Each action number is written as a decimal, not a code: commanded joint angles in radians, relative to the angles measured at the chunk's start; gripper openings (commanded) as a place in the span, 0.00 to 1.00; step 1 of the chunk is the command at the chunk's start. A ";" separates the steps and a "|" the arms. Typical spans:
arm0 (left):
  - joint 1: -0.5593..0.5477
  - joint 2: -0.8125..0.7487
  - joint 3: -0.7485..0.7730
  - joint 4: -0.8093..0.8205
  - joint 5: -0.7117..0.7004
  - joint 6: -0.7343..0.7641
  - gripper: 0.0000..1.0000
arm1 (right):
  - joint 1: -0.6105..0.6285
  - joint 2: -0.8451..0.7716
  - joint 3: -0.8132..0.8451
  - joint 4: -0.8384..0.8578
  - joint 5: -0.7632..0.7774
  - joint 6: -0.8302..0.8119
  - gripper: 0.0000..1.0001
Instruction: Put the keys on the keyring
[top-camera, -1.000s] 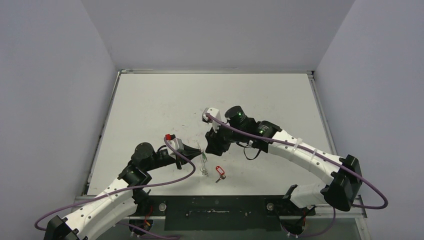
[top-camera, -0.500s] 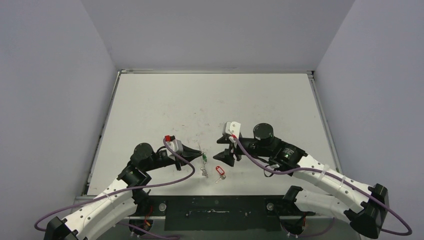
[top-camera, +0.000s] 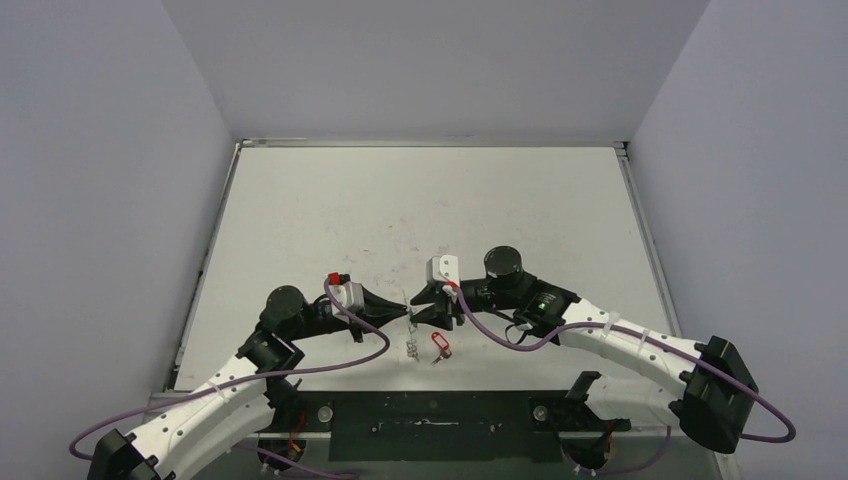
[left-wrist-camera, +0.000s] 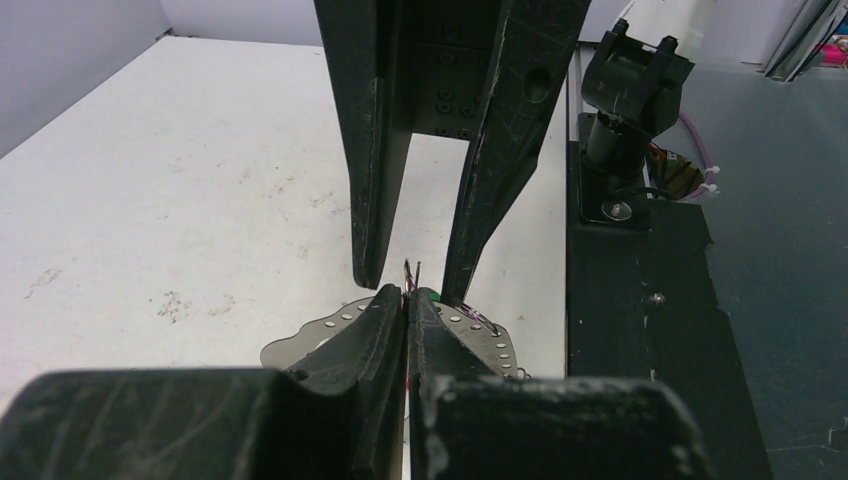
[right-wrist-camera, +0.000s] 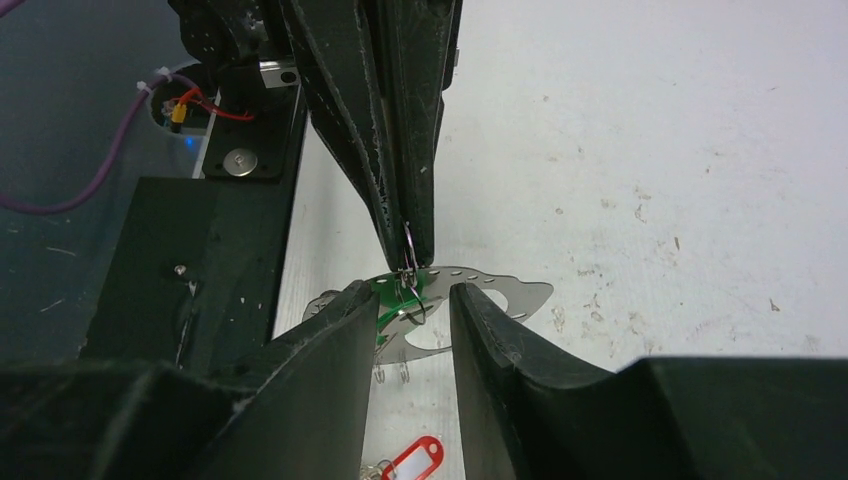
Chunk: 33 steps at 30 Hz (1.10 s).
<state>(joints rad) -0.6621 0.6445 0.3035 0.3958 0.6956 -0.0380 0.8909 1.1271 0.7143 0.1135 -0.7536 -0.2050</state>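
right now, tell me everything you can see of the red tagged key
The red-tagged key is a small silver key joined by a little metal ring to an oblong red plastic tag with a white insert. It lies flat on the white table near the front edge, just nearer the bases than the left gripper and right gripper. Neither touches it.

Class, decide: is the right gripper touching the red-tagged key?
Apart. The top view shows the red-tagged key lying on the table, bare surface between it and the right gripper.
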 joint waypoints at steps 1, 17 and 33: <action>-0.005 0.001 0.008 0.085 0.035 -0.013 0.00 | -0.001 0.003 0.035 0.117 -0.047 0.005 0.33; -0.004 0.006 0.008 0.096 0.036 -0.016 0.00 | -0.001 -0.010 0.044 0.045 -0.038 -0.029 0.00; -0.005 0.000 0.071 -0.063 -0.041 0.113 0.36 | 0.004 0.070 0.386 -0.733 0.163 -0.218 0.00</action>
<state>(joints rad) -0.6643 0.6212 0.3012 0.3649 0.6590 0.0246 0.8917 1.1820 0.9848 -0.4213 -0.6693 -0.3668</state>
